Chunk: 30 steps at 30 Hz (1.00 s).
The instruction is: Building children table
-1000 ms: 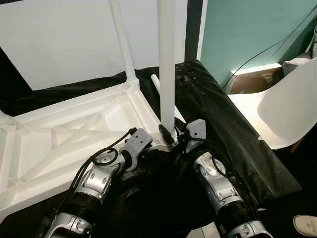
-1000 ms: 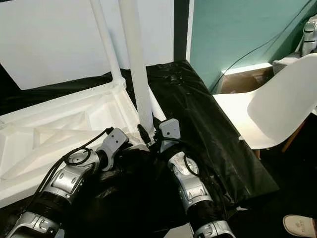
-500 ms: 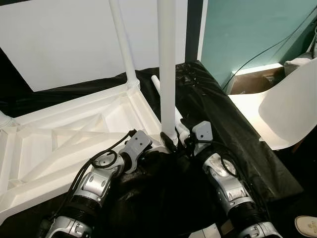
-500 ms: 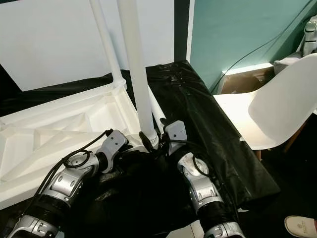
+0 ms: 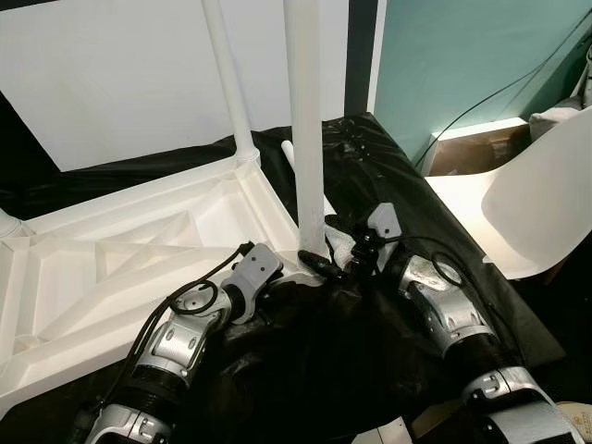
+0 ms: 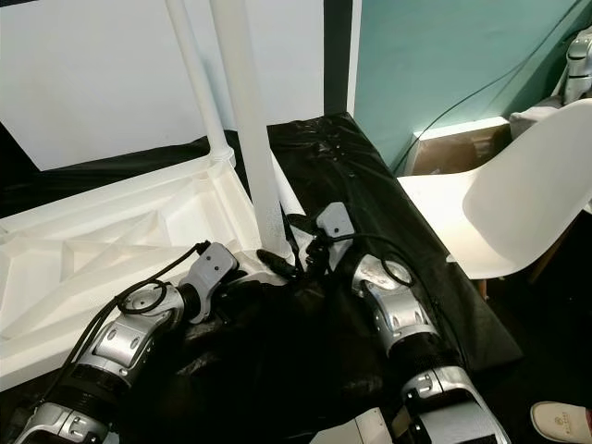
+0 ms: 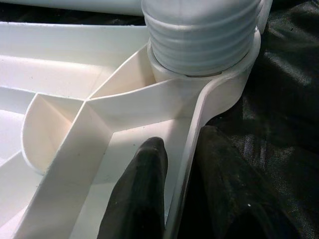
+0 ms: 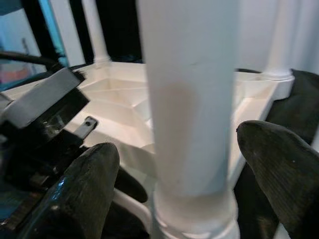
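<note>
The left gripper (image 7: 182, 194) is pinching the upturned tabletop's rim (image 7: 197, 124); the right gripper (image 8: 184, 179) is straddling the white table leg (image 8: 189, 99), fingers spread beside it.

Upturned tabletop (image 5: 139, 250) lies on sheet (image 5: 416, 240), legs (image 5: 303, 120) upright, chair (image 5: 527, 208) right.

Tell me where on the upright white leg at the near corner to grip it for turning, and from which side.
Grip the near leg low on its smooth round shaft, just above the ribbed base seated in the tabletop corner socket. Come from the robot's right, where black sheeting lies open; the left gripper straddles the rim on the other side. The right gripper is already open around the shaft.
</note>
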{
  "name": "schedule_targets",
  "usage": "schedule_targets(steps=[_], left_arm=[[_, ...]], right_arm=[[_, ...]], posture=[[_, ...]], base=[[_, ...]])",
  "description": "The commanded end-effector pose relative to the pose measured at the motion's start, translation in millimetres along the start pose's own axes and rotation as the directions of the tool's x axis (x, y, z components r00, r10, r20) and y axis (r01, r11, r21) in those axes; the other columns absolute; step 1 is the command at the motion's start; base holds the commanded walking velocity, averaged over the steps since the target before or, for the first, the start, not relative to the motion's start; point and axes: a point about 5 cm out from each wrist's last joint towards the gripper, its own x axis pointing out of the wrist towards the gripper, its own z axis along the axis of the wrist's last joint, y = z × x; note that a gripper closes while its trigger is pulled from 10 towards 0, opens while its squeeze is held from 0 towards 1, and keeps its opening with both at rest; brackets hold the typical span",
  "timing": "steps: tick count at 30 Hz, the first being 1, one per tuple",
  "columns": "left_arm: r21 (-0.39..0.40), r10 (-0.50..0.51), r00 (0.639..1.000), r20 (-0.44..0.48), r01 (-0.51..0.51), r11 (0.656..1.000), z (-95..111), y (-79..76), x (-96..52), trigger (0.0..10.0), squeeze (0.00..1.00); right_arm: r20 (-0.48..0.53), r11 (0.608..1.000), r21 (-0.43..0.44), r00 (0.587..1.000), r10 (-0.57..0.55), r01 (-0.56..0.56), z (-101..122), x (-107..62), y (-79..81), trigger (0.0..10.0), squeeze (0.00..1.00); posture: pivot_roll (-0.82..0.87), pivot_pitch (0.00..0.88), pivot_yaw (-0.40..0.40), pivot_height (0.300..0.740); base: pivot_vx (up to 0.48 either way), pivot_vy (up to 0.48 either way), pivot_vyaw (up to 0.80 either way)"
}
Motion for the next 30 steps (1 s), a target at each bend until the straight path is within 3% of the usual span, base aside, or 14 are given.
schedule_targets(steps=[1, 2, 3, 4, 6, 11, 13, 18, 20, 22, 23, 25, 27, 30], left_arm=[[-0.055, -0.077, 0.993, -0.084, 0.073, 0.996, -22.6, -16.1, 4.4, 10.0, 0.00], [-0.055, -0.077, 0.994, -0.080, 0.073, 0.996, -21.4, -16.6, 5.1, 10.0, 0.00], [-0.055, -0.077, 0.994, -0.080, 0.073, 0.996, -21.4, -16.6, 5.1, 10.0, 0.00], [-0.056, -0.077, 0.994, -0.077, 0.072, 0.996, -20.4, -16.8, 5.6, 10.0, 0.00], [-0.057, -0.072, 0.995, -0.071, 0.068, 0.996, -19.0, -17.0, 6.1, 10.0, 0.00], [-0.059, -0.070, 0.995, -0.069, 0.066, 0.996, -19.0, -17.7, 6.9, 10.0, 0.00], [-0.055, -0.070, 0.995, -0.072, 0.066, 0.996, -19.2, -17.4, 6.0, 10.0, 0.00], [-0.050, -0.071, 0.995, -0.076, 0.067, 0.996, -19.2, -15.7, 4.2, 10.0, 0.00], [-0.046, -0.072, 0.994, -0.080, 0.068, 0.997, -19.4, -14.4, 3.1, 10.0, 0.00], [-0.037, -0.072, 0.994, -0.086, 0.069, 0.997, -18.6, -11.0, 1.5, 10.0, 0.00], [-0.037, -0.072, 0.994, -0.086, 0.069, 0.997, -18.6, -11.0, 1.5, 10.0, 0.00], [-0.033, -0.072, 0.994, -0.088, 0.069, 0.997, -17.6, -8.3, 0.2, 10.0, 0.00], [-0.030, -0.071, 0.993, -0.092, 0.068, 0.997, -18.2, -7.6, -0.3, 10.0, 0.00], [-0.025, -0.075, 0.993, -0.092, 0.073, 0.997, -17.7, -8.2, 0.7, 10.0, 0.00]], right_arm=[[-0.008, 0.999, -0.010, 0.999, 0.043, -0.043, -0.3, 4.1, 1.6, 10.0, 0.00], [-0.012, 0.998, 0.000, 0.998, 0.065, -0.065, -0.3, 5.6, 1.8, 3.3, 0.00], [-0.012, 0.998, 0.000, 0.998, 0.065, -0.065, -0.3, 5.6, 1.8, 3.3, 0.00], [-0.004, 0.996, 0.017, 0.997, 0.082, -0.082, 0.1, 6.2, 1.5, 0.0, 0.00], [0.037, 0.991, 0.079, 0.994, 0.105, -0.108, 2.9, 6.0, 3.6, 0.0, 0.00], [0.053, 0.988, 0.125, 0.995, 0.082, -0.088, 1.8, 4.6, 5.5, 0.0, 0.00], [0.052, 0.980, 0.196, 0.997, -0.048, 0.036, -5.7, 1.8, 11.0, 0.0, 0.00], [0.057, 0.951, 0.254, 0.979, -0.195, 0.175, -9.2, 0.4, 19.2, 0.0, 0.00], [0.061, 0.928, 0.276, 0.959, -0.275, 0.249, -10.2, 0.1, 24.4, 0.0, 0.00], [0.051, 0.874, 0.278, 0.902, -0.428, 0.399, -13.2, -2.8, 26.2, 0.0, 0.00], [0.051, 0.874, 0.278, 0.902, -0.428, 0.399, -13.2, -2.8, 26.2, 0.0, 0.00], [0.042, 0.793, 0.291, 0.821, -0.569, 0.535, -13.7, -5.7, 15.8, 0.0, 0.00], [0.045, 0.767, 0.299, 0.795, -0.605, 0.567, -12.0, -5.2, 12.8, 0.0, 0.00], [0.066, 0.775, 0.286, 0.795, -0.603, 0.564, -7.6, -1.5, 14.9, 0.0, 0.00]], posture=[[-0.05, 0.000, 0.047, 0.740], [-0.04, 0.000, 0.039, 0.740], [-0.04, 0.000, 0.039, 0.740], [-0.04, 0.000, 0.039, 0.740], [-0.03, 0.000, 0.034, 0.740], [-0.03, 0.000, 0.036, 0.740], [-0.03, 0.000, 0.045, 0.740], [-0.04, 0.000, 0.056, 0.740], [-0.04, 0.000, 0.063, 0.740], [-0.04, 0.000, 0.075, 0.740], [-0.04, 0.000, 0.075, 0.740], [-0.05, 0.000, 0.080, 0.740], [-0.05, 0.000, 0.080, 0.740], [-0.05, 0.000, 0.088, 0.740]], base=[[0.000, 0.000, 0.00], [0.000, 0.000, 0.00], [0.000, 0.000, 0.00], [0.000, 0.000, 0.00], [0.000, 0.000, 0.00], [0.000, 0.000, 0.00], [0.000, 0.000, 0.00], [0.000, 0.000, 0.00], [0.000, 0.000, 0.00], [0.000, 0.000, 0.00], [0.000, 0.000, 0.00], [0.000, 0.000, 0.00], [0.000, 0.000, 0.00], [0.000, 0.000, 0.00]])
